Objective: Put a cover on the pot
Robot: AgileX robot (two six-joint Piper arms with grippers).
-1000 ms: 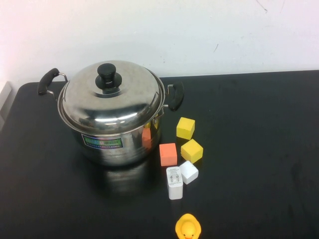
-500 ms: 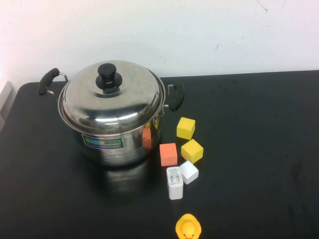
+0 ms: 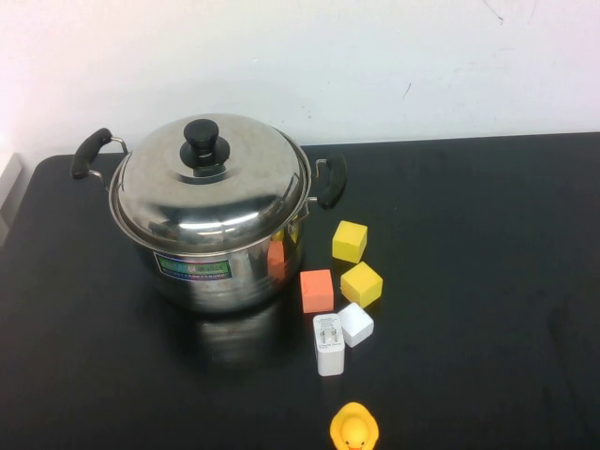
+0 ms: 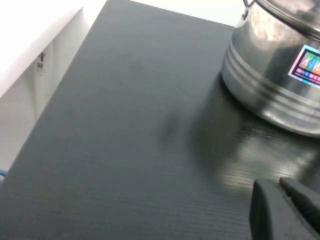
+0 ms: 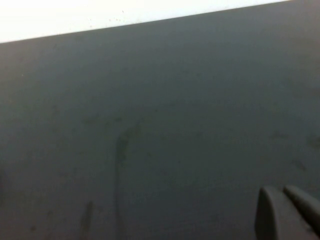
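Steel lid [image 3: 211, 183] is sitting on the pot [image 3: 220, 267]; left gripper [image 4: 287, 210] and right gripper [image 5: 287, 212] are hovering over the table [image 3: 469, 234], fingers pressed together.

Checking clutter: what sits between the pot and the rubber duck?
In the high view, the white charger and white block sit between the pot and the duck.

black table [image 3: 487, 234]: pot [image 3: 211, 258] at left; blocks [image 3: 349, 241], white charger [image 3: 328, 345] centre; rubber duck [image 3: 353, 428] at bottom edge.
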